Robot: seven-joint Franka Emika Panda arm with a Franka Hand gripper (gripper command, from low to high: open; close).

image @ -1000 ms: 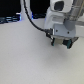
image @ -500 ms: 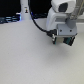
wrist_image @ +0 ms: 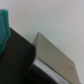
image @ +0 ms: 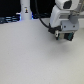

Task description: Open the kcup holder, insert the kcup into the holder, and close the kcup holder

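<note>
In the exterior view my gripper (image: 63, 36) hangs from the white arm at the upper right, just above the pale table (image: 30, 55). A small green spot, a finger pad, shows at the dark fingers; I cannot clearly see anything held between them. In the wrist view a blurred green patch of my gripper's finger lies at the picture's edge beside a black surface. A grey-topped box with a dark side (wrist_image: 55, 56) is close by, above the white table; I cannot tell whether it is the kcup holder. The holder's tray of slots is not visible.
At the back of the exterior view, on its left, a white bottle-like object (image: 25, 9) stands by a dark strip with blue lights (image: 10, 19). A black cable (image: 42, 20) hangs from the arm.
The gripper rose slightly and shifted a little toward the exterior view's right between one second ago and half a second ago. It has risen further and shifted a little more to the right since.
</note>
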